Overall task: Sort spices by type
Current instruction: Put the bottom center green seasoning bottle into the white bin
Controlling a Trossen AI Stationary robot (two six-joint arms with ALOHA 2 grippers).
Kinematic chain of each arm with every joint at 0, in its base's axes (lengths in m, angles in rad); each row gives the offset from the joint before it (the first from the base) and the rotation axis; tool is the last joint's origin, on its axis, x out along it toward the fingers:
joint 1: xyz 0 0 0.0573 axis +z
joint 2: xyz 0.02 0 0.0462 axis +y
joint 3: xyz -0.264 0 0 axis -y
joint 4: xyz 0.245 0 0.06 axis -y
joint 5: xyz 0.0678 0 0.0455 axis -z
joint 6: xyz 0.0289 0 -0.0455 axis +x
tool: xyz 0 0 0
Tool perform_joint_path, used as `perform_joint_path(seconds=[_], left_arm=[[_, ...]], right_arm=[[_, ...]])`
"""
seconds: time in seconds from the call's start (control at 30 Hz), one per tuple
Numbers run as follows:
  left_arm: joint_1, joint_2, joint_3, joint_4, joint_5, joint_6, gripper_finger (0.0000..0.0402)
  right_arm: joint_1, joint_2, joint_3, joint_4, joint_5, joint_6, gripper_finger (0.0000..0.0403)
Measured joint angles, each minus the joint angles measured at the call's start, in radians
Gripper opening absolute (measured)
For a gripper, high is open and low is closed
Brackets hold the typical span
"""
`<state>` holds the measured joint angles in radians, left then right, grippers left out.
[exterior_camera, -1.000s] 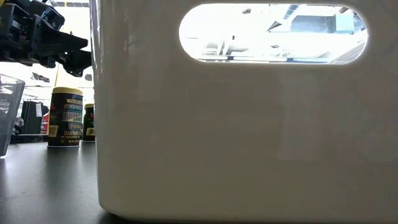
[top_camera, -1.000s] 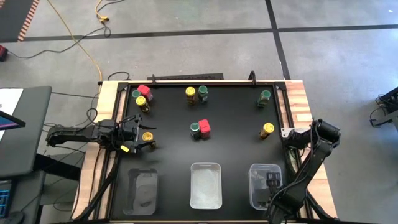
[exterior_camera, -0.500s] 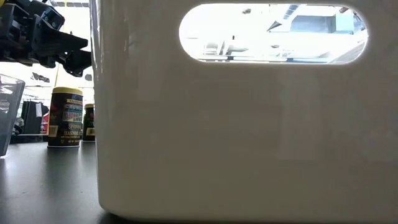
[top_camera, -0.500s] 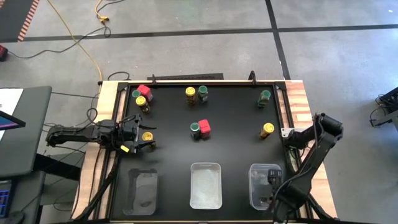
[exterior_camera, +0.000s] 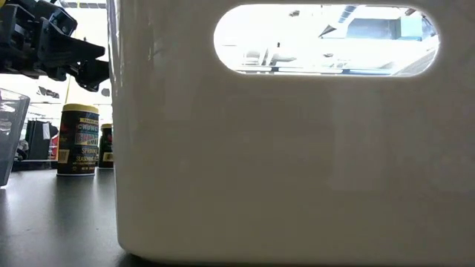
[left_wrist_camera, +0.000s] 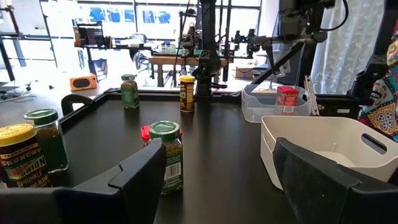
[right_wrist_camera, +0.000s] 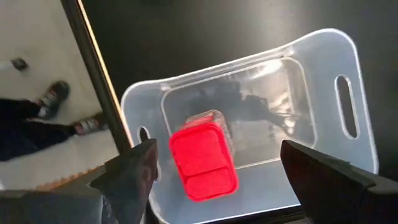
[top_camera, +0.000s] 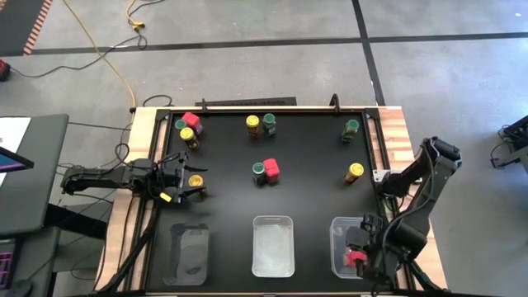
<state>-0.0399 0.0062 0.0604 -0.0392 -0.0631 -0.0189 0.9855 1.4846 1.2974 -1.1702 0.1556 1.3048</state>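
Now right hand [top_camera: 360, 250] spread wide, released, above red-lid jar [right_wrist_camera: 204, 155] standing in tray [right_wrist_camera: 323, 59]; left hand [top_camera: 188, 185] open beside yellow-lid jar [top_camera: 195, 181].

On the worktop [top_camera: 313, 198] stand four yellow-lidded jars [top_camera: 195, 181], four green-lidded jars [top_camera: 351, 127] and three red-lidded jars [top_camera: 271, 169] (one sits in the lower-right tray), plus two clear trays [top_camera: 273, 246] and a white one.

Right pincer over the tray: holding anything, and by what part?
Nothing. The right pincer stands open above the red-lidded jar, which sits in the tray.
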Motion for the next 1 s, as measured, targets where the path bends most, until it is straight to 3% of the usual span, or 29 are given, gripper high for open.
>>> perform_joint_path(seconds=[0.53,1.0], left_arm=[[0.0,0.0,0.0,0.0,0.0,0.0,0.0281],[0.0,0.0,0.0,0.0,0.0,0.0,0.0281]], right_arm=[[0.0,0.009,-0.007,-0.003,0.026,0.212,0.036],[-0.059,0.009,-0.007,0.047,0.119,0.213,0.033]])
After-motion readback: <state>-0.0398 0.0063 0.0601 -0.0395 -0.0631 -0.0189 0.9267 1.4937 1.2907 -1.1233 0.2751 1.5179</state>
